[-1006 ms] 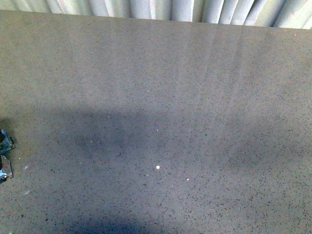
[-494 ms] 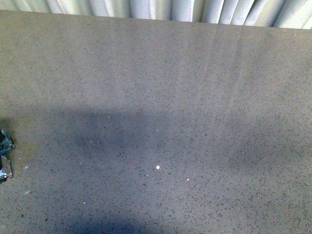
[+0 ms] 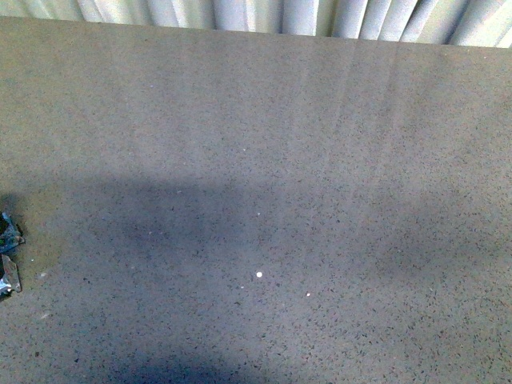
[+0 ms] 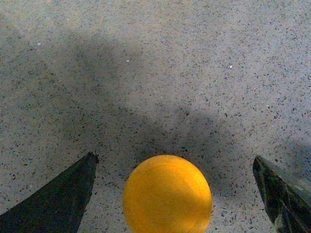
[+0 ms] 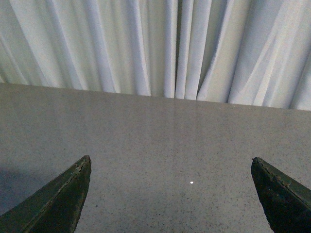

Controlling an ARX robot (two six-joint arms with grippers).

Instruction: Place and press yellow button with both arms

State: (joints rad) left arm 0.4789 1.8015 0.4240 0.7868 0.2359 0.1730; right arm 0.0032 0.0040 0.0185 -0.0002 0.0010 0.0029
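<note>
The yellow button [image 4: 167,194] shows only in the left wrist view, as a round yellow dome cap on the speckled table. Its collar and base are hidden under the cap. My left gripper [image 4: 174,158] is open, and its two dark fingers [image 4: 58,199] stand wide on either side of the cap without touching it. My right gripper [image 5: 170,159] is open and empty over bare table, facing the curtain. In the front view the button is out of view; only a dark scratched piece of the left arm [image 3: 8,256] shows at the left edge.
The grey speckled table [image 3: 320,160] fills the front view, with a tiny white speck [image 3: 259,274] near the middle. A white pleated curtain [image 5: 160,43] hangs behind the table's far edge [image 5: 155,97]. Broad shadows lie across the near half of the table.
</note>
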